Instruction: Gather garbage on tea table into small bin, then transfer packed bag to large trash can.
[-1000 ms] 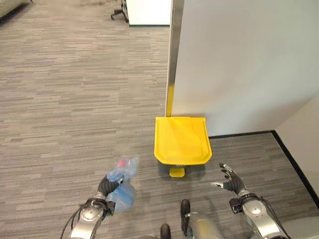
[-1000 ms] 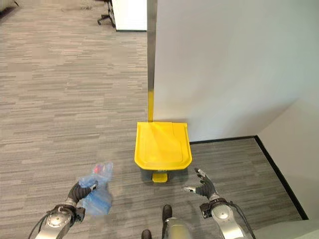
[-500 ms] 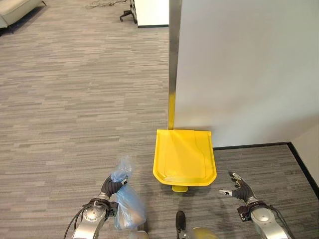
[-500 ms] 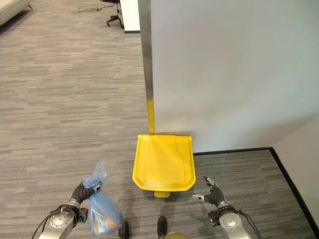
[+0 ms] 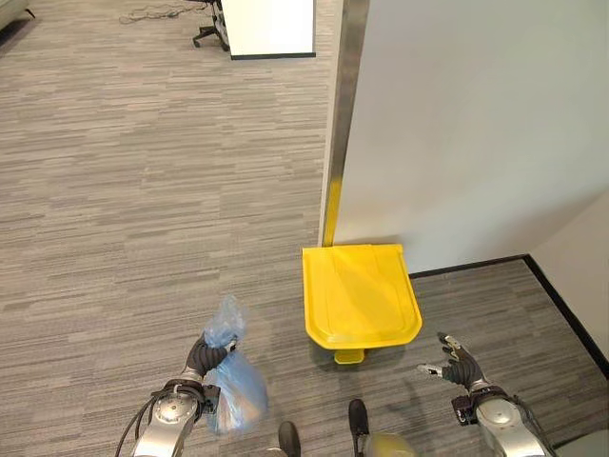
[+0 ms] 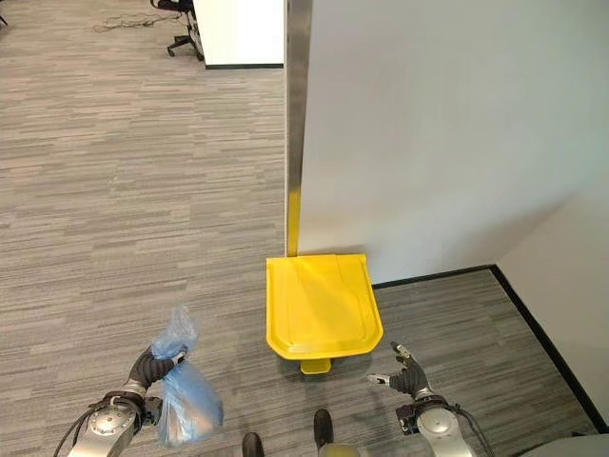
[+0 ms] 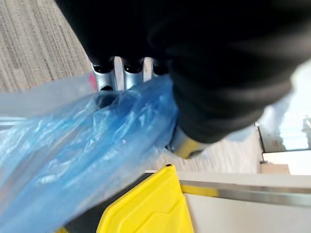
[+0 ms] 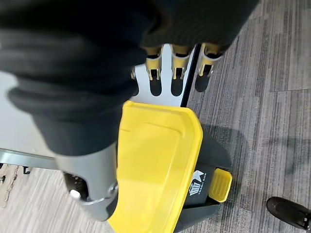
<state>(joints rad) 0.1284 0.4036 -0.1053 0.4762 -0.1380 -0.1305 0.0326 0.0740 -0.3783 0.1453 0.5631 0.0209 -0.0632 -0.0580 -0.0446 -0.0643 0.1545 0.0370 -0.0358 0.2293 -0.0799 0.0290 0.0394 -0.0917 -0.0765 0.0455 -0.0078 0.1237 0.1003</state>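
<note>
A blue plastic bag (image 5: 234, 395) of garbage hangs from my left hand (image 5: 201, 358), whose fingers are curled round its gathered neck. In the left wrist view the bag (image 7: 73, 160) bulges past the fingers (image 7: 104, 77). The large trash can (image 5: 361, 296) stands on the carpet against the white wall, with its yellow lid shut and a yellow pedal (image 5: 348, 356) at its front. The bag is to the left of the can and apart from it. My right hand (image 5: 455, 357) hovers open and empty to the right of the can, fingers (image 8: 176, 60) straight.
A white wall (image 5: 476, 124) with a metal corner post (image 5: 339, 114) rises just behind the can. A black skirting line (image 5: 566, 309) runs along the right. Grey carpet (image 5: 143, 209) spreads to the left. A white cabinet (image 5: 268, 27) and chair base stand far back.
The camera has shifted and the whole scene with it. The bag still hangs from my left hand; my right hand stays open beside the can.
</note>
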